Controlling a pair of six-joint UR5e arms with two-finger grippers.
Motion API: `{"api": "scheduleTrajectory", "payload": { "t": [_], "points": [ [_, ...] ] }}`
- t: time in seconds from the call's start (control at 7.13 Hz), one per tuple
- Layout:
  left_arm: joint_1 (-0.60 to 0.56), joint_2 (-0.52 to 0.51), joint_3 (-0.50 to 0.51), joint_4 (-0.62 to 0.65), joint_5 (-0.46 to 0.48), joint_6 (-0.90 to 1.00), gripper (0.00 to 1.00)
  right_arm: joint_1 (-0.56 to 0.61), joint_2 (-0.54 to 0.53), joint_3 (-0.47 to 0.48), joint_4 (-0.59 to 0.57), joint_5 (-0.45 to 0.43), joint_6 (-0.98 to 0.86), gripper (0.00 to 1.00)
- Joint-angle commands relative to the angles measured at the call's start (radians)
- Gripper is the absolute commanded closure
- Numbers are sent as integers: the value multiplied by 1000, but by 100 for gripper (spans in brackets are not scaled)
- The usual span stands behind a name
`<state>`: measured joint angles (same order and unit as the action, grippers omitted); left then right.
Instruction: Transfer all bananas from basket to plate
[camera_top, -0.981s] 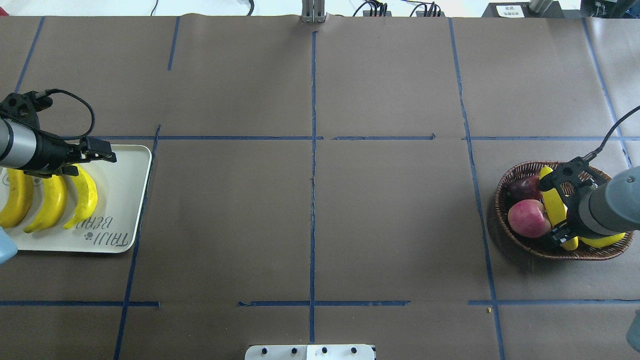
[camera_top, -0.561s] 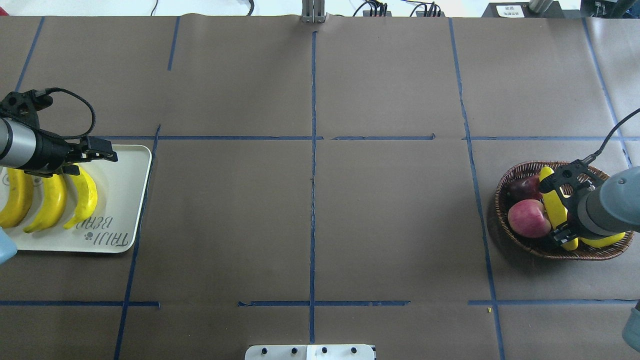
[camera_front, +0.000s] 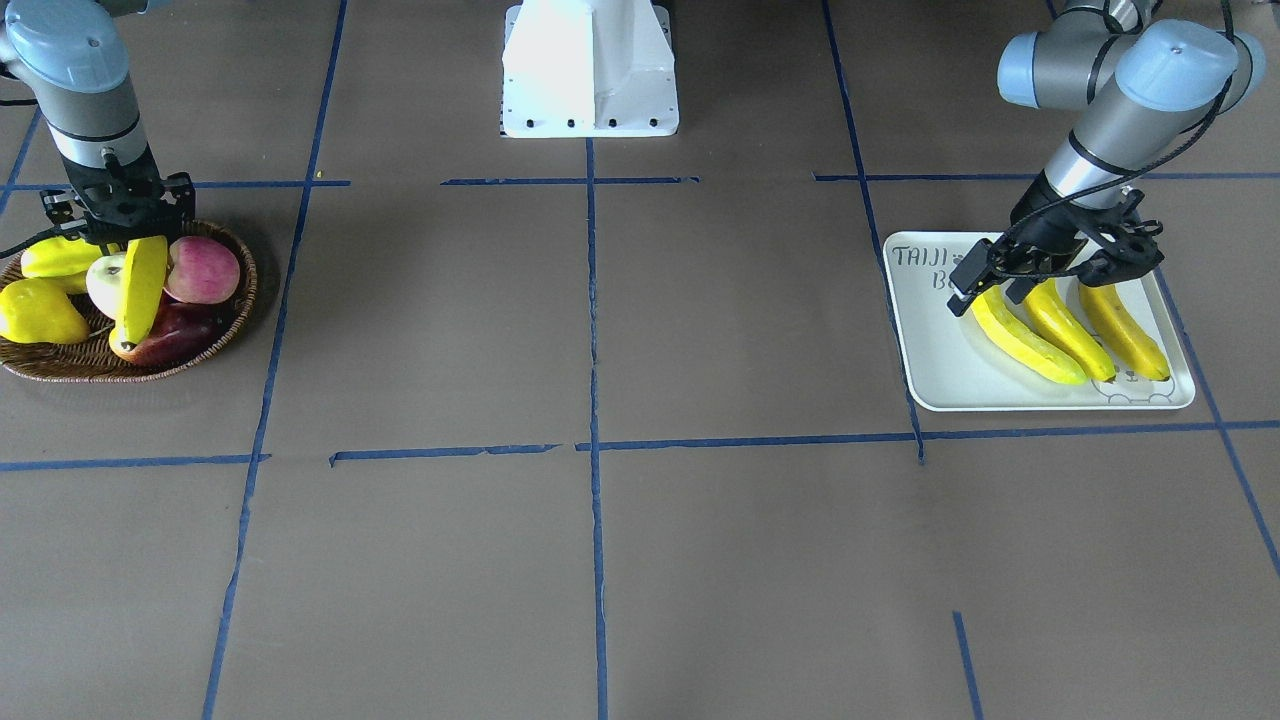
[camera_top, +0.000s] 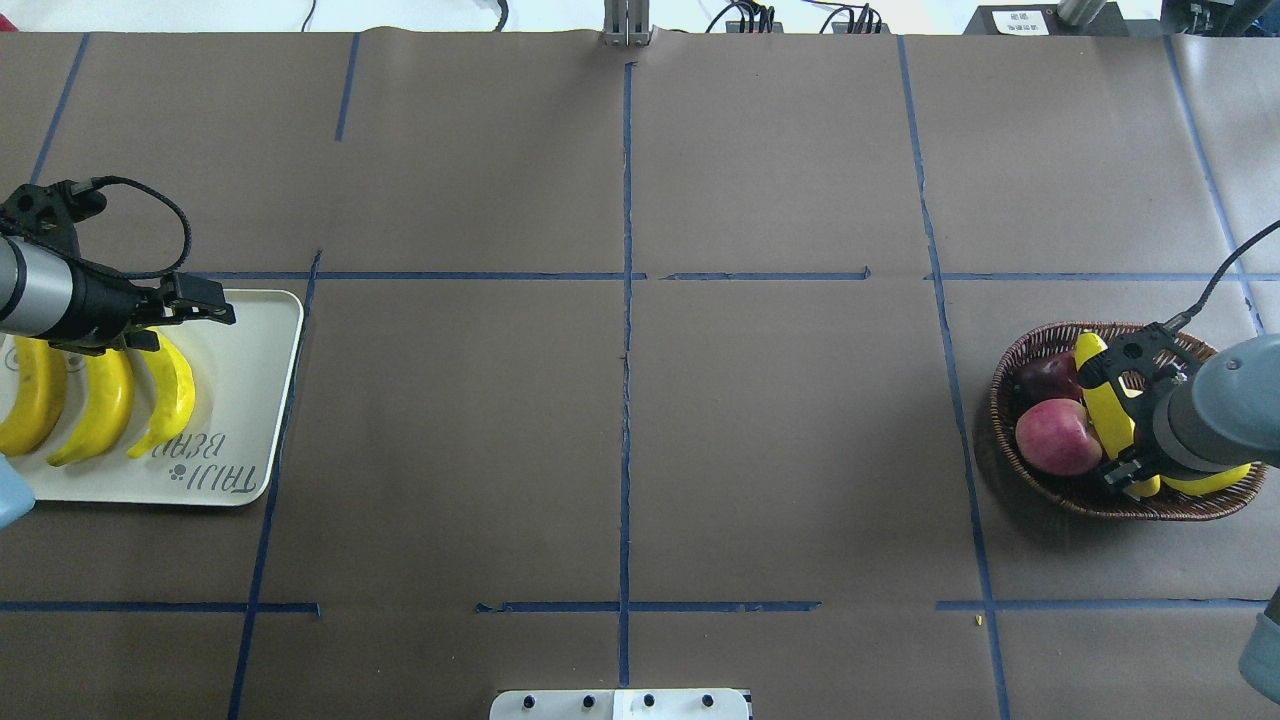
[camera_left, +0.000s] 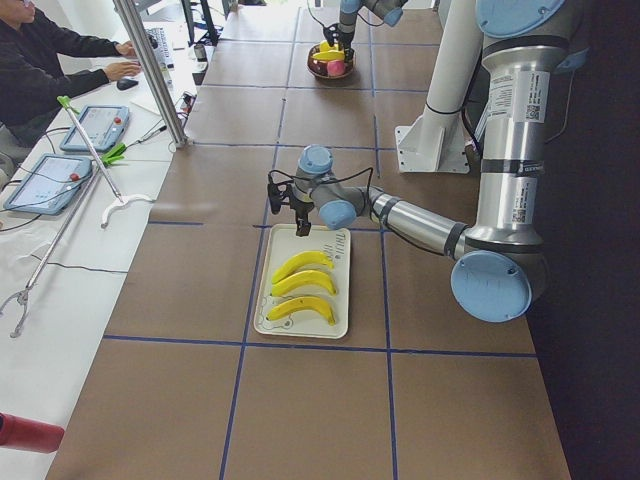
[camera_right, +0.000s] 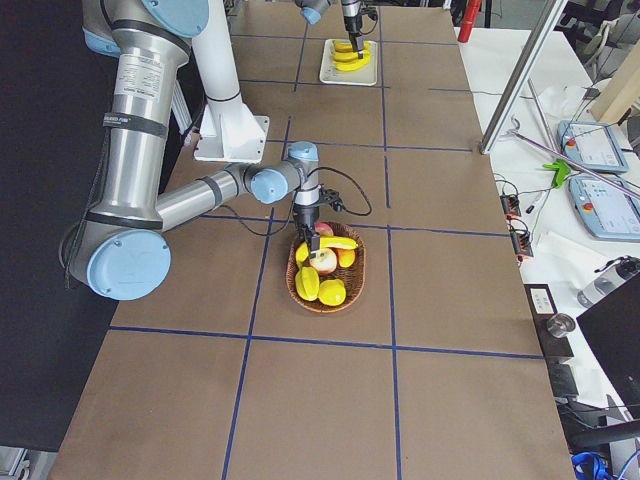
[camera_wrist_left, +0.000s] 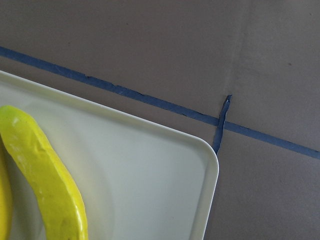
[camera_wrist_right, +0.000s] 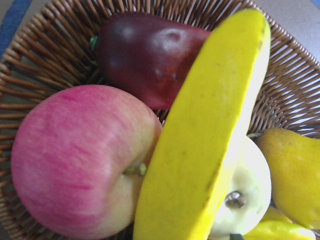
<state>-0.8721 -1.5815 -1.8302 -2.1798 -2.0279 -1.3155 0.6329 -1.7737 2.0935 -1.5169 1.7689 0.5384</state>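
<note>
Three bananas (camera_top: 100, 405) lie side by side on the pale plate (camera_top: 240, 400) with "TAIJI BEAR" lettering, at the table's left. My left gripper (camera_top: 190, 330) hovers open and empty over their far ends; its wrist view shows one banana (camera_wrist_left: 45, 175) and the plate's corner (camera_wrist_left: 150, 165). The fourth banana (camera_top: 1108, 410) is in the brown wicker basket (camera_top: 1003, 440) at the right. My right gripper (camera_top: 1105, 425) is still open and closing around this banana, which sits among the other fruit. It fills the right wrist view (camera_wrist_right: 210, 140).
The basket also holds a pink-red apple (camera_top: 1055, 437), a dark red fruit (camera_top: 1045, 375) and short plump yellow fruits (camera_front: 35, 310). Brown paper with blue tape lines covers the table (camera_top: 620, 400). The robot's white base (camera_front: 590, 70) stands at mid-table.
My right gripper has come down slightly around the banana, which stays about where it was in the basket. The left arm has barely moved.
</note>
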Motion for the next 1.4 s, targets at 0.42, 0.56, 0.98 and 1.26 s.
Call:
{"api": "scheduleTrajectory", "payload": {
  "t": [0.42, 0.56, 0.98, 1.26],
  "points": [
    [4, -2, 11, 0, 2, -1, 0, 40, -3, 39, 1, 0, 3, 100],
    [4, -3, 9, 0, 2, -1, 0, 69, -7, 86, 0, 16, 2, 100],
    [4, -18, 9, 0, 2, -2, 0, 262, 112, 120, 50, 382, 41, 100],
    [30, -70, 11, -9, 2, -93, 0, 258, 347, 84, 75, 445, 349, 99]
  ]
}}
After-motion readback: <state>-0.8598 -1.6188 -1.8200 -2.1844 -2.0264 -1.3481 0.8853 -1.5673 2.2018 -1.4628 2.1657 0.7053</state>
